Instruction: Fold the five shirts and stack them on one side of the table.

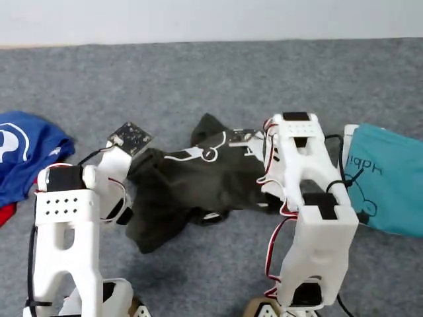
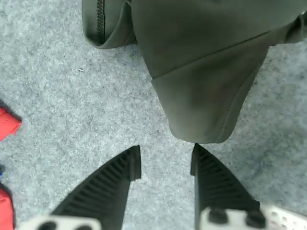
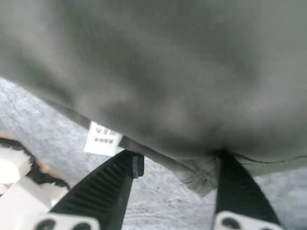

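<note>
The left gripper (image 2: 165, 153) hangs spread just short of the dark shirt (image 2: 201, 72) while the right gripper (image 3: 180, 158), also spread, straddles its hem, apparently readying a 2-armed fold.

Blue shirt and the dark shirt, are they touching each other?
Apart. The high view shows a strip of bare grey table between the blue shirt and the dark shirt.
</note>
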`<move>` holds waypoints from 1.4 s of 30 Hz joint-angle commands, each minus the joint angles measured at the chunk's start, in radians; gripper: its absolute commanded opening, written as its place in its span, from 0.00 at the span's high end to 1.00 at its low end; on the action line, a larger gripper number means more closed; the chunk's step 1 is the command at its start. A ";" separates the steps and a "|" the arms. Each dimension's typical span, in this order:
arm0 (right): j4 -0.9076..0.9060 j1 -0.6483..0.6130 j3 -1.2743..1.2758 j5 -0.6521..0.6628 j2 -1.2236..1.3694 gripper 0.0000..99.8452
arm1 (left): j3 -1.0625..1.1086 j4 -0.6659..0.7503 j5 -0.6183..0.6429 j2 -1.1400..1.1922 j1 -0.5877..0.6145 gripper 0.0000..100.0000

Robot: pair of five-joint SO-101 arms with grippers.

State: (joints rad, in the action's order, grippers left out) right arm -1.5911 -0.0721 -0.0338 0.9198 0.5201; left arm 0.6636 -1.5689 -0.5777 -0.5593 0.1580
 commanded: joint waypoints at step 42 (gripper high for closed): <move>0.036 0.131 -0.014 -0.091 -0.410 0.99 | 0.263 0.292 0.064 0.164 -0.284 0.78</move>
State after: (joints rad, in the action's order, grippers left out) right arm -1.5589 0.0675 -0.0230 0.8416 0.1672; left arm 0.9291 -1.3433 -0.5409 -0.4657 -0.1089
